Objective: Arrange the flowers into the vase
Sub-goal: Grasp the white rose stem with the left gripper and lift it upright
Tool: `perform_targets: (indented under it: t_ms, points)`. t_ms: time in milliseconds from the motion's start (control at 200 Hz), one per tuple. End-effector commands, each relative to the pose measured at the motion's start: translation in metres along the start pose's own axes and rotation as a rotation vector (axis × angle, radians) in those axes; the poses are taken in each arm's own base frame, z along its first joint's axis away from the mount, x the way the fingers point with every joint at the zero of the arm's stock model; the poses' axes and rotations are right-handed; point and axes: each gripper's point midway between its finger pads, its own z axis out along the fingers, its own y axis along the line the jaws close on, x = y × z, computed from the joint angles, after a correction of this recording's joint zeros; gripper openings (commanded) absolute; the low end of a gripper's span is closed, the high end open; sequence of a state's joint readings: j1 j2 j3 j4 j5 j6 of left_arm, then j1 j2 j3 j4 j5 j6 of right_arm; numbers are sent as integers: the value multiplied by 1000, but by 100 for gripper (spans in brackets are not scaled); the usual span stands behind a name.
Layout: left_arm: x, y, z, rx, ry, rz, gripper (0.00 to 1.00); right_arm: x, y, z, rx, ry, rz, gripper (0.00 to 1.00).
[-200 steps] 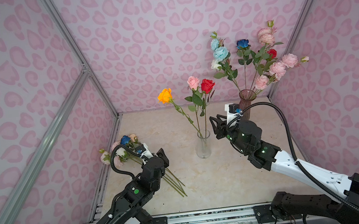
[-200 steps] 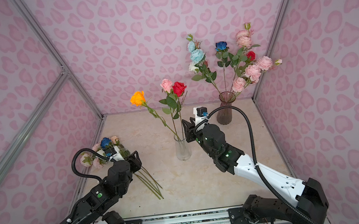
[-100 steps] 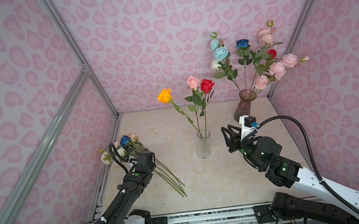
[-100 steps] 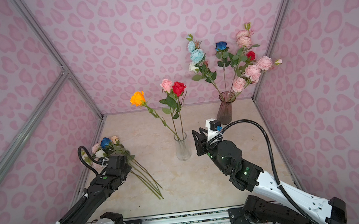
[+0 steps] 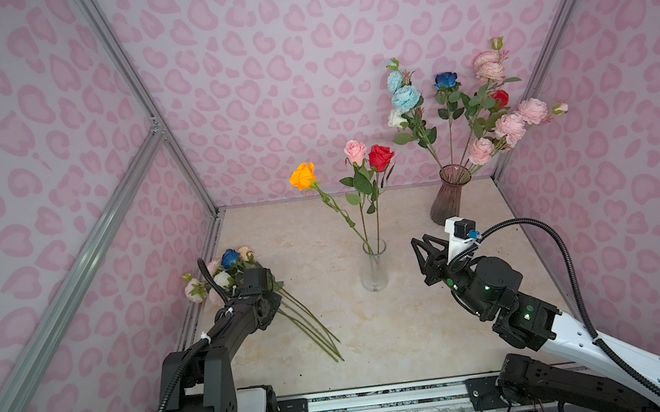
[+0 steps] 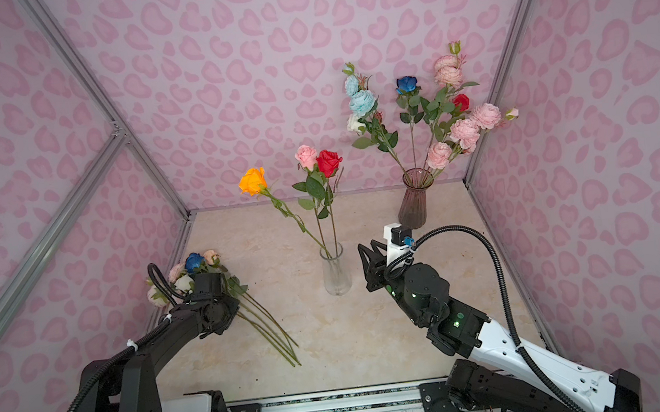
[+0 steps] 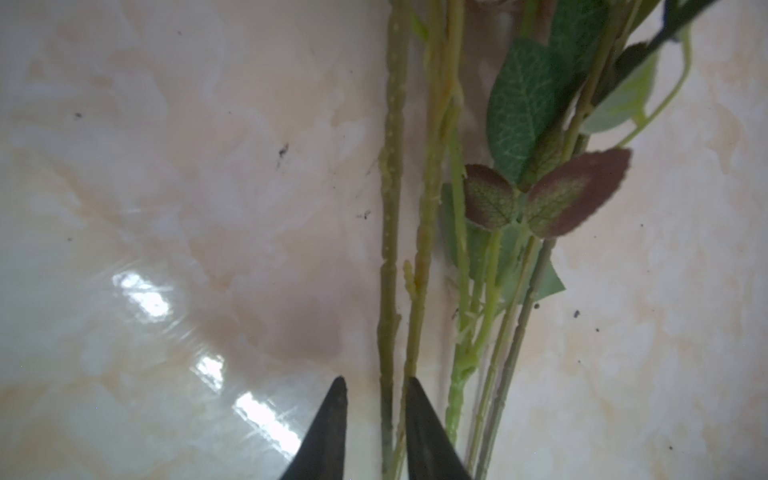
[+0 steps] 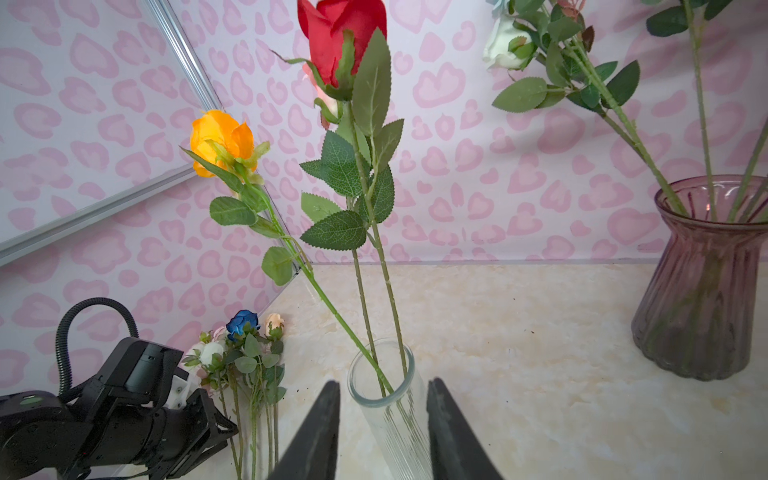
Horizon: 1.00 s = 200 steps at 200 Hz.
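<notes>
Flowers (image 7: pixel 515 104) at the left gripper (image 7: pixel 376 384): its jaws stand narrowly apart astride 1 green stem (image 7: pixel 388 208) lying on the table (image 5: pixel 416 331); we cannot tell whether they pinch it.
Right gripper (image 8: pixel 383 382): jaws apart and empty, hovering beside the clear vase (image 5: pixel 374 277) without touching it.
Bunch (image 5: pixel 223 276): several long stems lie flat at the table's left edge, with dark blue, peach, white and pink heads, well apart from the clear vase.
Clear vase: upright mid-table, holding 3 flowers: orange rose (image 5: pixel 303 175), pink rose (image 5: pixel 355 151), red rose (image 5: pixel 380 155); the orange rose leans left in both top views.
Purple vase (image 5: pixel 447 203): upright in the far right corner, filled with light blue, white, dark blue, red and pink heads.
Done: we judge 3 stems set in the clear vase.
Left: we judge the whole bunch is still to go in, starting with the straddled stem.
</notes>
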State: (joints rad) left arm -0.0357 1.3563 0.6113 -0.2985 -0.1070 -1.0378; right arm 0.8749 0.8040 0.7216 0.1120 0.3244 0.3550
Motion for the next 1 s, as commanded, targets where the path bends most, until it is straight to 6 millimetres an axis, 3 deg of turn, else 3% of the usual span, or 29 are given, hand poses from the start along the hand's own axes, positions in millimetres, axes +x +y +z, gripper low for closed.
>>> perform_targets:
  t_ms: [0, 105, 280, 585, 850, 995]
  points:
    - [-6, -9, 2, 23, -13, 4, 25, 1, -4, -1, 20, -2, -10, 36]
    - [-8, -11, 1, 22, -16, 16, 16, 0, -5, -1, 25, -4, -18, 36]
    - [-10, -19, -12, 63, -28, 44, 9, -2, 0, 2, 7, -8, -16, 36]
    - [11, -61, -53, 179, -87, 209, 3, -7, 9, 6, -19, -10, -4, 36]
    - [-5, -105, -131, 365, -239, 343, 3, -17, 11, 0, -30, -19, -7, 36]
    - [1, -146, -198, 671, -256, 440, 3, -19, 31, 1, -120, 18, -51, 39]
